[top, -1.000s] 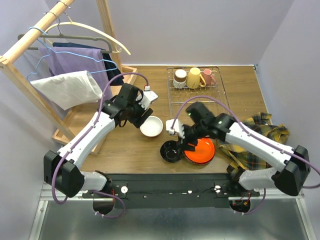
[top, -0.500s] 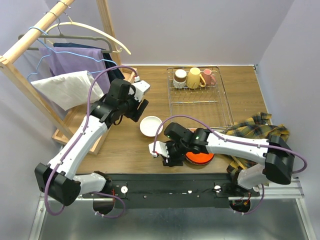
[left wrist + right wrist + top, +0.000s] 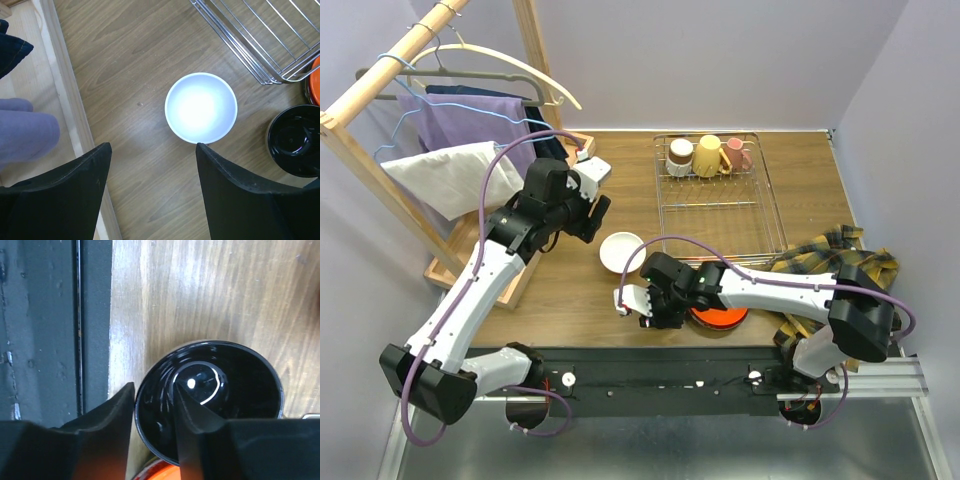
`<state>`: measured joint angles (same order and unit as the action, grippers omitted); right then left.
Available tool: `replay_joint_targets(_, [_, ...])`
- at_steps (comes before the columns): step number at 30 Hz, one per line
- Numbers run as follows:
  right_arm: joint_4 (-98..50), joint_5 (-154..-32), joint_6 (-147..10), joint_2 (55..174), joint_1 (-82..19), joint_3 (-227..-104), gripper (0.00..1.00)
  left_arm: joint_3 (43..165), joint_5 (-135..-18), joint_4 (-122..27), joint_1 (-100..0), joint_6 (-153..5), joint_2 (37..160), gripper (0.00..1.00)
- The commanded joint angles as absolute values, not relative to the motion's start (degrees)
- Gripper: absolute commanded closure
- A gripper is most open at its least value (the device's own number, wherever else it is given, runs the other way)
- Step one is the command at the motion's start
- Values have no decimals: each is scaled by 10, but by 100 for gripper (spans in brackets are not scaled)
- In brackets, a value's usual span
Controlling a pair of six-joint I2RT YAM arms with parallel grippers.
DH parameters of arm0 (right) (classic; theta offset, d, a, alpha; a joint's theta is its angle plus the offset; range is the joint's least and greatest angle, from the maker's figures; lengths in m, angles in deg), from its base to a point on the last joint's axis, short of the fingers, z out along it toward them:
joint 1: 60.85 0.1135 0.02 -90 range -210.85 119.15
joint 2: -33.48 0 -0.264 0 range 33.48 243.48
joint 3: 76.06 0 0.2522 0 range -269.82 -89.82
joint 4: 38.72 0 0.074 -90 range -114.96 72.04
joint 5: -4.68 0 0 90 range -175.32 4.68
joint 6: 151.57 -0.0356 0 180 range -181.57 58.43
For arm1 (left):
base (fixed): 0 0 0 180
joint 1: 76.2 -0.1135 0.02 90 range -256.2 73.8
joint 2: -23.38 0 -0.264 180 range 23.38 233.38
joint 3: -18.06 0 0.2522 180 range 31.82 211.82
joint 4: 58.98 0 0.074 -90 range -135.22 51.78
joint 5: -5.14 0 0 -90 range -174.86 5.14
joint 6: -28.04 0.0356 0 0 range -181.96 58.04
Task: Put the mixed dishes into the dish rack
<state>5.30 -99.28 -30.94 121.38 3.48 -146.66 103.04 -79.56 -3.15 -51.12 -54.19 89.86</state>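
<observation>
Progress: early. 3 mugs [image 3: 708,155] stand in the dish rack [image 3: 720,215] at its far end; the rest of the rack is bare wire. I count 3 bowls out on the bench, so most of the loading is left.

Left to right:
- Left gripper [image 3: 595,220] hangs above the bench left of centre, jaws spread wide, holding nothing.
- White bowl [image 3: 620,250] sits upright mid-bench, near the rack's near-left corner, untouched.
- Right gripper [image 3: 155,395] is down on the black bowl [image 3: 210,395] at the near edge. 1 finger is outside the rim, 1 inside, with a narrow gap. I can't tell if it's actually pinching yet.
- Orange bowl [image 3: 720,316] touches or overlaps the black one on its right, near edge.
- Plaid cloth [image 3: 830,270] lies bunched at the right edge.

View differences:
- Top view alone shows the mugs and the whole rack, but the right wrist covers the black bowl there.
- Right wrist view alone shows the rim straddle and how close that bowl sits to the bench lip.
- Left wrist view shows the white bowl empty and ahead of the open jaws, right of centre, plus the black bowl unobstructed.
</observation>
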Motion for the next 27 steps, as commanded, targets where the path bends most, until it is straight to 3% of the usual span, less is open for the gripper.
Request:
replay_joint_targets(1, [47, -970, -323, 1227, 41, -1455, 59, 1020, -770, -43, -516, -552, 877, 23])
replay_joint_targets(6, [59, -975, -326, 1230, 44, -1456, 73, 1015, -766, -42, -516, -553, 869, 23])
replay_joint_targets(8, [69, -982, -323, 1232, 45, -1464, 85, 1010, -763, -43, -516, -552, 865, 22])
replay_joint_targets(12, [127, -1016, -327, 1230, 46, -1500, 97, 1008, -757, -45, -516, -552, 862, 22])
replay_joint_targets(20, [311, -1128, -301, 1222, 46, -1642, 99, 1023, -725, -48, -516, -560, 874, 23])
replay_joint_targets(27, [450, -1123, -300, 1229, 29, -1824, 99, 1052, -747, -59, -505, -571, 902, 30])
